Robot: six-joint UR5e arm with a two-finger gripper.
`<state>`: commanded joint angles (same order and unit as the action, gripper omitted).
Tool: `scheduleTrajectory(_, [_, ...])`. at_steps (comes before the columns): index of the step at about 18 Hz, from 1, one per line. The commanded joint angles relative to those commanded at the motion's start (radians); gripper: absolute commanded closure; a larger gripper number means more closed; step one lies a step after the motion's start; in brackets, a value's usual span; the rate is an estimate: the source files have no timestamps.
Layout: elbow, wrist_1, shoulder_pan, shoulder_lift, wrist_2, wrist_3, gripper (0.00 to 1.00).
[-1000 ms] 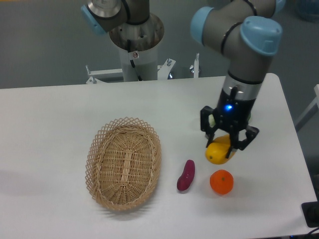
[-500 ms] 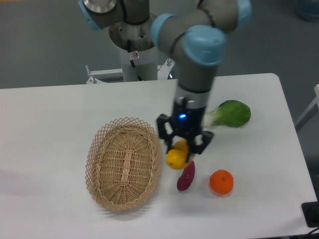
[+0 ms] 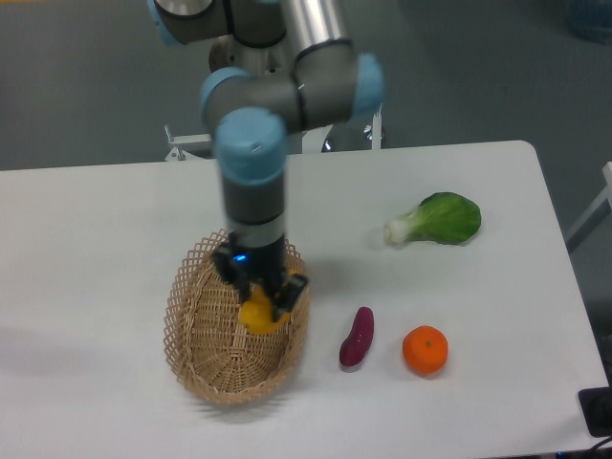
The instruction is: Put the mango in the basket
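Mango [image 3: 256, 316] — smooth yellow-orange, partly hidden | fingers [image 3: 290, 293] clamped on it | over wicker basket [image 3: 196, 330]

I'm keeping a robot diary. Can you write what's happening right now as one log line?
phase: carrying | gripper: shut on mango | position: over basket | mango not yet released

1. This looks like a robot lab, not a home.
2. A big gray and blue robot arm [image 3: 253, 153] stands on a metal post [image 3: 260, 115] bolted at the far side of a plain white table [image 3: 96, 229].
3. The floor [image 3: 86, 86] behind is bare and gray.
4. Toy-like food sits on the table: a green veggie [image 3: 438, 219], an orange [image 3: 425, 349], a purple piece [image 3: 357, 337].
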<state>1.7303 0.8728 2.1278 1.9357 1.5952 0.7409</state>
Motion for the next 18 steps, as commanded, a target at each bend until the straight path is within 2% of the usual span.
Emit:
scheduleTrajectory(6, [0.006,-0.005,-0.051,0.072,0.054,0.008,0.58])
scheduleTrajectory(11, [0.005,-0.006,-0.063,0.085,0.061,0.011,0.56])
scheduleTrajectory(12, [0.006,-0.008,-0.063,0.085,0.061,0.009,0.48])
scheduleTrajectory(13, [0.003,-0.008,-0.063,0.085,0.061,0.011,0.34])
scheduleTrajectory(14, [0.002,-0.008,-0.063,0.085,0.063,0.009,0.12])
scheduleTrajectory(15, [-0.001,-0.008,-0.063,0.085,0.065,0.005,0.0])
scheduleTrajectory(18, [-0.011,-0.006,-0.063,0.078,0.063,0.008,0.0])
